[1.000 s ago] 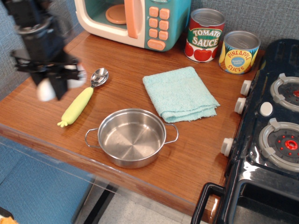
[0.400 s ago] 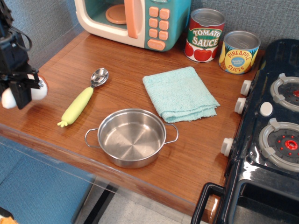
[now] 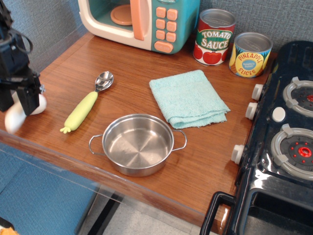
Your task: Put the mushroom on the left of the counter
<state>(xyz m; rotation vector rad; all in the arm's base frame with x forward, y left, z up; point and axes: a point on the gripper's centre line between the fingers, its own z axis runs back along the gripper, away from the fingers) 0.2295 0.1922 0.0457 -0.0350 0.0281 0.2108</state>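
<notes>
- One mushroom (image 3: pixel 14 119) is seen at the far left of the frame, low over the left front edge of the counter (image 3: pixel 132 68); its white body is blurred, and contact with the wood cannot be confirmed.
- The black gripper (image 3: pixel 20 100) is set directly above it, with its fingers on either side of the white shape and opening to release it.
- Bare wood lies between the mushroom and the yellow-green spoon (image 3: pixel 85 105), which is angled toward the middle of the frame; little counter remains to the left of the mushroom before the edge.
- Further right are found a steel pot (image 3: pixel 138 144) near the front edge, a folded teal cloth (image 3: pixel 188 98) behind it, a toy microwave (image 3: pixel 142 22) at the top, two cans (image 3: pixel 232 44) at the upper right, and a black stove (image 3: pixel 279 142) along the right side.
- Compared with the frame before, the gripper and mushroom have been lowered and are nearer the counter surface; the other objects are unchanged.
</notes>
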